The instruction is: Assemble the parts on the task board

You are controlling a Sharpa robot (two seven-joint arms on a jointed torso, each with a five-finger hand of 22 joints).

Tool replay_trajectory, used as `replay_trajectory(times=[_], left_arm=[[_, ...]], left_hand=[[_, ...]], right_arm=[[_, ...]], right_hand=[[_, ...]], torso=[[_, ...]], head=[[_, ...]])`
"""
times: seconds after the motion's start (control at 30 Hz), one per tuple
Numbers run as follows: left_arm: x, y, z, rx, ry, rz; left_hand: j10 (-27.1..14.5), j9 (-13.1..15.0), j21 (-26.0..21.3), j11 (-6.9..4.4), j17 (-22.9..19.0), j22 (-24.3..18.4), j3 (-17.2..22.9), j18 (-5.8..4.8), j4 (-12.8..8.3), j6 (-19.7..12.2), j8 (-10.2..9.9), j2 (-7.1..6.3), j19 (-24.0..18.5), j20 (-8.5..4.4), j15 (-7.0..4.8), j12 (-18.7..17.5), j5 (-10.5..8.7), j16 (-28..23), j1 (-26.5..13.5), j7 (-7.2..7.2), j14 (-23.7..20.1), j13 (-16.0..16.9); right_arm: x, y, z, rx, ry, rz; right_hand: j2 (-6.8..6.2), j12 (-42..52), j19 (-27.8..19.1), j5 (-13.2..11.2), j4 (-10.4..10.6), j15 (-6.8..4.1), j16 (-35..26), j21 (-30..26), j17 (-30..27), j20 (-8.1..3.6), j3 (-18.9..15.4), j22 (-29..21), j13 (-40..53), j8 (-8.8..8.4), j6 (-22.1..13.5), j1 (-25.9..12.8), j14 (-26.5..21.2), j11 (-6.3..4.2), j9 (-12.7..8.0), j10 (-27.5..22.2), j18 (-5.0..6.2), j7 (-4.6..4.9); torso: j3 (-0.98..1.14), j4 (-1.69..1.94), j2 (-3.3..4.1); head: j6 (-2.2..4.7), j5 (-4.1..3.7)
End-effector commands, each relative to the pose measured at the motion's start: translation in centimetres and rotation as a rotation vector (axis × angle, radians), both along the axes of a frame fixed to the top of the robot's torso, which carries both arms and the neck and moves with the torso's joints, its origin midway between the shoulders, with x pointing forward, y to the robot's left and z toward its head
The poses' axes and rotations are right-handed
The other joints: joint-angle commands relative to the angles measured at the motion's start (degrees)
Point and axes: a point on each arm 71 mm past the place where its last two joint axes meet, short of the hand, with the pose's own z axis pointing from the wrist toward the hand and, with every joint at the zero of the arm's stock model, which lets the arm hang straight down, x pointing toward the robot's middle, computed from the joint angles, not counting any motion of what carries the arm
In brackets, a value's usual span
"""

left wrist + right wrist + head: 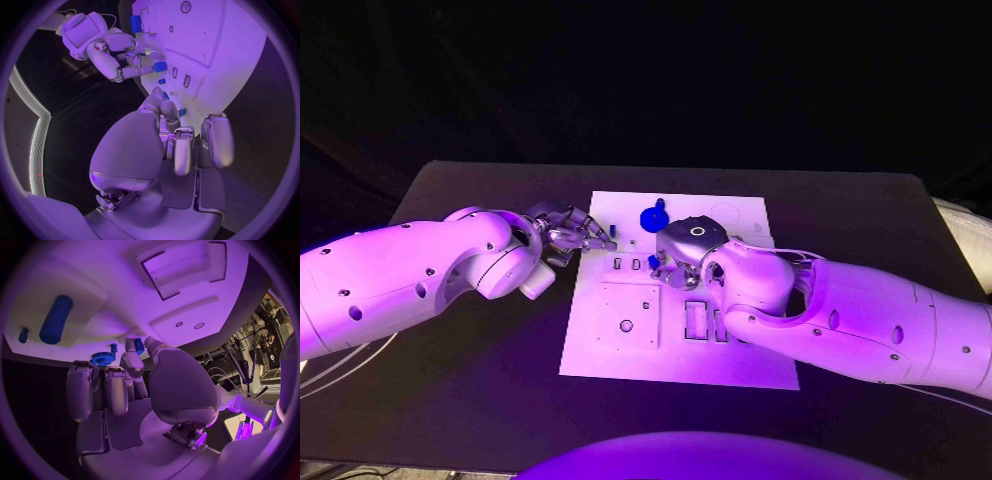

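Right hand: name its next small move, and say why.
Probably a short, slow move carrying the small blue piece inward over the task board. The right hand appears to pinch the piece at its fingertips near the board's edge, not yet seated in anything. The blue cylinder lies close by, so keep clear of it.

Both arms are reaching inward.
The left hand [574, 235] and right hand [687, 245] are hovering near each other, wrists bent, fingers curling; whether either is gripping anything cannot be told.
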Motion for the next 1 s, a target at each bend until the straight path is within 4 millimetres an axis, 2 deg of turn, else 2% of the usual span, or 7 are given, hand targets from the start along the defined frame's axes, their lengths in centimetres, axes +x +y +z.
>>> replay_trajectory(times=[0.03, 0.4, 0.53, 0.67, 0.73, 0.87, 1.0], left_arm=[[0.0, -0.2, 0.0, -0.003, 0.003, -0.013], [0.0, -0.5, 0.0, -0.012, 0.007, -0.016], [0.1, -0.7, 0.0, -0.022, 0.009, -0.013], [0.1, -0.8, -0.1, -0.036, 0.016, -0.009], [0.1, -0.9, -0.1, -0.042, 0.024, -0.011], [-0.1, -1.1, -0.3, -0.043, 0.049, -0.030], [-0.4, -1.4, -0.4, -0.017, 0.085, -0.067]], left_hand=[[-0.3, -0.1, -0.2, -0.14, 15.1, 1.1, 0.2, -0.37, -0.3, 0.4, -0.1, 0.21, 0.6, -0.35, -0.33, -0.1, 0.11, 0.2, 0.6, 0.17, 6.0, 0.0], [-0.4, -0.2, -0.3, -0.05, 15.1, 1.0, 0.1, -0.36, 0.2, 0.4, -0.2, 0.39, 0.5, -0.32, -0.28, -0.4, 0.05, 0.2, -0.1, 0.26, 6.0, -0.4], [-0.7, -0.4, -0.4, 0.07, 15.1, 1.0, -0.3, -0.34, 1.0, 0.2, -0.4, 0.48, 0.5, -0.25, -0.18, -1.0, 0.00, 0.2, -1.2, 0.39, 6.0, -1.1], [-1.4, -0.8, -0.7, 0.45, 15.1, 0.8, -1.6, -0.31, 3.2, -0.5, -0.9, 0.63, 0.5, -0.06, 0.11, -2.2, -0.08, 0.2, -4.3, 0.85, 6.0, -2.8], [-1.4, -1.1, -0.7, 0.70, 15.1, 0.8, -2.4, -0.31, 4.7, -0.9, -1.3, 0.84, 0.5, 0.11, 0.32, -2.3, -0.09, 0.2, -6.3, 1.12, 6.0, -3.0], [-1.0, -1.4, -0.6, 0.94, 15.1, 1.0, -4.6, -0.34, 7.8, -0.9, -1.6, 1.28, 0.6, 0.40, 0.57, -1.8, 0.00, 0.2, -10.1, 1.32, 6.0, -2.6], [-0.5, -1.5, -0.4, 0.83, 15.1, 1.2, -5.8, -0.35, 9.3, -0.4, -1.5, 1.74, 0.7, 0.42, 0.50, -1.0, 0.03, 0.2, -11.1, 1.15, 6.0, -1.8]], right_arm=[[0.0, -0.1, 0.0, -0.012, -0.002, -0.007], [-0.3, -0.3, 0.2, -0.004, -0.009, -0.008], [-0.5, -0.6, 0.6, 0.016, -0.015, -0.005], [-0.8, -1.0, 1.3, 0.049, -0.031, -0.005], [-0.9, -1.4, 1.9, 0.078, -0.049, -0.005], [-1.1, -2.4, 3.3, 0.146, -0.089, -0.002], [-1.2, -3.7, 4.6, 0.237, -0.106, -0.001]], right_hand=[[-0.56, 0.2, 0.3, -0.2, 0.1, -0.19, -0.2, -0.2, 11.4, 0.03, -0.1, 0.0, 0.0, 0.08, 0.5, -0.2, 5.1, 0.02, 0.1, 0.3, -0.20, 0.00], [-0.69, 0.1, 0.2, -0.3, 0.1, -0.19, -0.3, -0.3, 11.3, 0.02, -0.1, -0.1, -0.1, 0.08, 0.5, -0.2, 5.1, 0.01, 0.1, 0.2, -0.19, -0.01], [-1.13, -0.3, 0.2, -0.4, 0.1, -0.20, -0.4, -0.4, 11.2, 0.02, -0.3, -0.2, -0.3, 0.04, 0.4, -0.2, 5.0, 0.02, 0.1, 0.0, -0.15, 0.01], [-1.67, -1.2, 0.0, -0.5, 0.1, -0.16, -0.7, -0.7, 10.9, 0.03, -0.4, -0.7, -0.9, -0.13, 0.1, -0.2, 5.0, 0.08, 0.0, -0.4, -0.06, 0.10], [-2.03, -1.9, -0.4, -0.6, 0.0, -0.09, -1.1, -1.1, 10.5, 0.07, -0.4, -1.4, -1.4, -0.36, -0.3, 0.0, 4.9, 0.19, -0.1, -0.8, 0.08, 0.24], [-2.78, -3.1, -0.9, -0.1, -0.5, 0.19, -1.7, -1.8, 10.0, 0.28, -0.3, -2.4, -2.0, -1.10, -1.6, 1.0, 4.7, 0.56, -0.4, -1.6, 0.28, 0.71], [-3.12, -3.4, -1.0, 1.2, -1.1, 0.44, -2.0, -2.0, 9.7, 0.51, -0.2, -2.7, -2.3, -1.77, -2.6, 2.4, 4.6, 0.86, -0.6, -1.8, 0.33, 1.10]], torso=[[-0.02, 0.04, -0.01], [0.05, 0.01, -0.07], [0.07, -0.18, -0.13], [0.02, -0.20, -0.16], [0.03, -0.34, -0.31], [0.22, -0.72, -0.65], [0.48, -0.97, -1.02]], head=[[0.03, -0.06], [0.22, -0.08], [0.33, -0.11], [0.58, -0.33], [0.71, -0.38], [0.67, -0.22], [0.66, 0.11]])
